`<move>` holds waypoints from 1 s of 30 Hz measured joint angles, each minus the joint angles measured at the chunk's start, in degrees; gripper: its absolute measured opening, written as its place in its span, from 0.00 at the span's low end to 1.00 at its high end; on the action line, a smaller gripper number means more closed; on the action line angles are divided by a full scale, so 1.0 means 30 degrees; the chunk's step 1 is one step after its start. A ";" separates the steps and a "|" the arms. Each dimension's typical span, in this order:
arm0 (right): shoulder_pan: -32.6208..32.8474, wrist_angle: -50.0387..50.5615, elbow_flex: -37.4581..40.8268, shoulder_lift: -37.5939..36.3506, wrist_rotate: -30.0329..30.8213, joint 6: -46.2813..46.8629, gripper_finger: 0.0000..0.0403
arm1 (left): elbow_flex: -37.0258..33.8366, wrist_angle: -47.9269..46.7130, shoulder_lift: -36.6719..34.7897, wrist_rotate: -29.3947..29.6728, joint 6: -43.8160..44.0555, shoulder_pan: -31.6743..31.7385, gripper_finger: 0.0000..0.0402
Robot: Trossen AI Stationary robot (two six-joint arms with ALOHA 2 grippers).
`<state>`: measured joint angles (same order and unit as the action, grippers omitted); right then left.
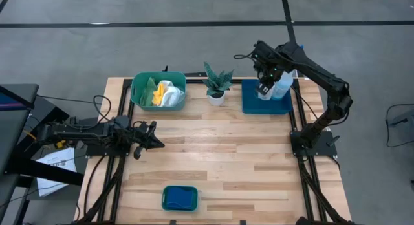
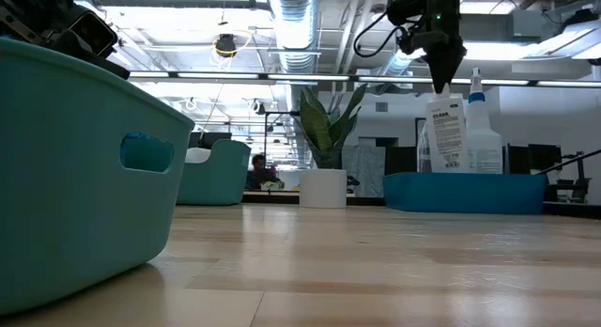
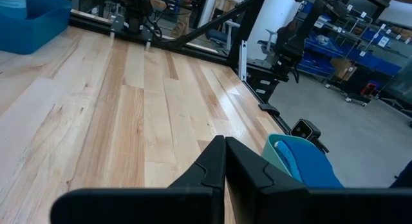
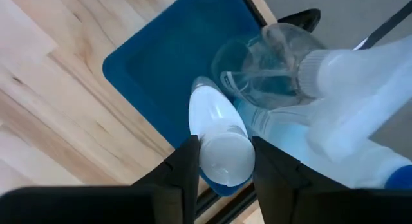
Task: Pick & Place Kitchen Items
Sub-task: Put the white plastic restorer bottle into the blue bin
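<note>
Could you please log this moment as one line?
right gripper: shut on small white bottle over dark blue tray | left gripper: shut, idle

Potted plant (image 1: 216, 86) between green tub (image 1: 137, 94) and blue tray (image 1: 249, 103).

1. Small white bottle (image 4: 222, 150) is held in the right gripper over the dark blue tray (image 1: 252, 103) at the table's 1 o'clock corner; rounded white cap is facing up.
2. Clear spray bottle (image 4: 277, 56) is standing upright just behind it in the same tray; see-through body.
3. White spray bottle (image 2: 483, 130) is standing upright beside the other two, nearly touching.
4. Yellow, green and white cloths (image 1: 162, 93) are lying bunched in the green tub (image 1: 137, 96) at 11 o'clock.
5. Blue sponges (image 1: 180, 198) are sitting in the small tub (image 1: 163, 200) at 6 o'clock, near the table edge.
</note>
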<state>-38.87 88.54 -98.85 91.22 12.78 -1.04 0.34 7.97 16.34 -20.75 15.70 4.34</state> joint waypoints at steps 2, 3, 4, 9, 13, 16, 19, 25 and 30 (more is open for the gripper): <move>-0.0116 -0.0131 0.0203 -0.0002 -0.0002 -0.0176 0.27 | 0.0000 -0.0002 0.0000 0.0000 0.0000 -0.0002 0.01; -0.0156 -0.0201 0.0323 -0.0009 -0.0009 -0.0216 0.27 | 0.0000 0.0002 0.0000 0.0000 0.0000 0.0002 0.01; -0.0230 -0.0252 0.0475 -0.0014 -0.0038 -0.0225 0.27 | 0.0000 0.0001 0.0000 0.0002 0.0000 -0.0002 0.01; -0.0605 -0.0631 0.1418 -0.0141 -0.0087 -0.0646 0.27 | 0.0000 0.0005 0.0000 0.0007 0.0000 0.0005 0.01; -0.0815 -0.1299 0.1902 -0.0153 -0.0166 -0.0766 0.27 | 0.0000 0.0002 0.0000 0.0048 0.0000 -0.0002 0.01; -0.1024 -0.1492 0.2410 -0.0160 -0.0273 -0.0951 0.27 | 0.0000 -0.0001 0.0000 0.0073 0.0000 0.0005 0.01; -0.1148 -0.1544 0.2841 -0.0231 -0.0261 -0.1353 0.27 | 0.0000 0.0003 0.0000 0.0066 0.0000 0.0006 0.01; -0.1607 -0.2809 0.3703 -0.0947 -0.0420 -0.1514 0.27 | 0.0000 0.0006 0.0000 0.0058 0.0000 -0.0002 0.01; -0.2012 -0.3013 0.4912 -0.1950 -0.0369 -0.1507 0.27 | 0.0000 0.0003 0.0000 0.0058 0.0000 0.0003 0.01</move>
<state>-44.91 79.50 -84.12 85.37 11.67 -5.56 0.34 7.98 16.34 -20.58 15.70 4.35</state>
